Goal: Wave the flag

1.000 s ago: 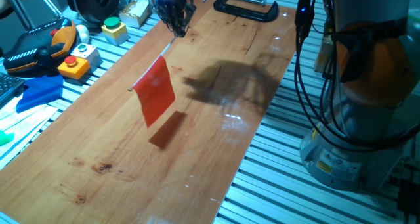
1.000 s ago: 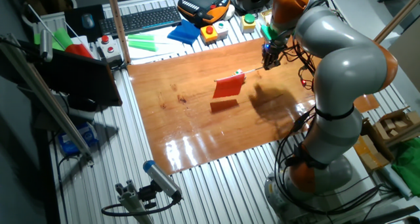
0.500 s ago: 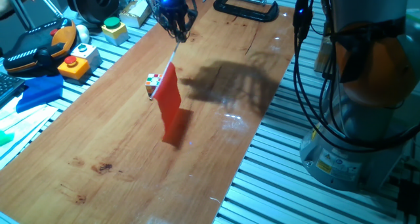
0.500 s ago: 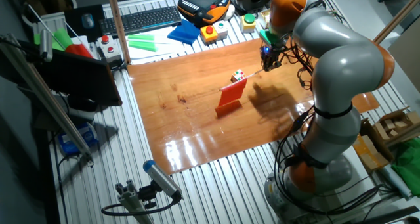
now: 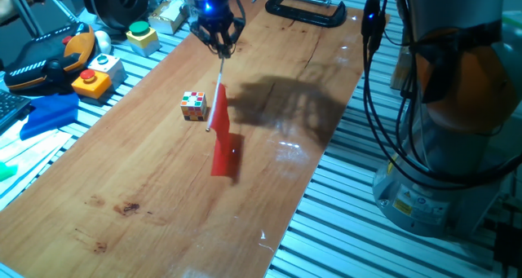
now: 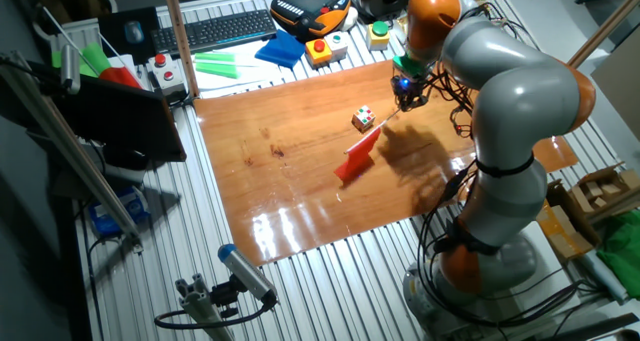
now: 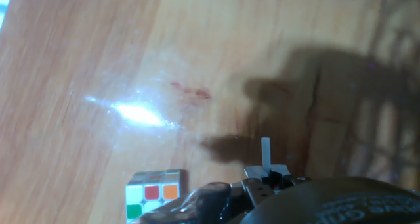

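presently the gripper hangs above the far end of the wooden worktop, well in from its far left corner, with its fingers closed on the upper end of the flag. the white stick runs from the fingertips steeply downward toward the middle of the board, and the red cloth hangs from its lower part, seen nearly edge-on in one fixed view and as a narrow slanted strip in the other. whether the cloth's bottom edge touches the wood cannot be told; its shadow lies directly beside it. in the hand view only a short white stub of the stick shows, standing up between the dark finger parts at the bottom edge of the frame.

a small multicoloured cube sits on the worktop just beside the stick, on the side toward the left edge, apart from it; it also appears at the bottom of the hand view. a black clamp grips the far edge of the board. off the left edge, on the slatted metal table, stand a yellow box with a green button, an orange box with a red button and a blue cloth.
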